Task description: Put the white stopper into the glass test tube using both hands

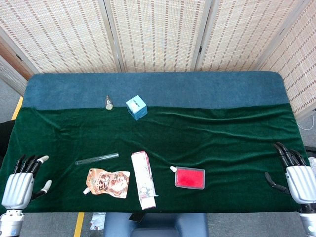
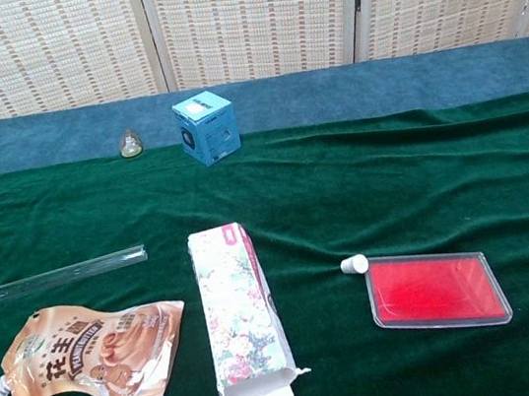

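head view: left hand point(image 1: 19, 185) is hovering at the near left corner of the green cloth point(image 1: 222, 138), fingers spread wide, holding nothing. right hand point(image 1: 296, 175) is hovering at the near right edge, fingers likewise apart and empty. glass test tube point(image 1: 97, 158) is lying flat, left of centre, just above a brown drink pouch point(image 1: 107, 182). white stopper point(image 1: 173, 169) is resting against the left corner of a red tray point(image 1: 190, 177), well apart from the tube. floral carton point(image 1: 143, 179) is lying between tube and stopper.

chest view: neither hand is showing. test tube point(image 2: 65, 274) is lying left, stopper point(image 2: 354, 264) touching the tray point(image 2: 438, 290). blue box point(image 2: 206, 127) and small bottle point(image 2: 130, 143) are standing at the far edge.
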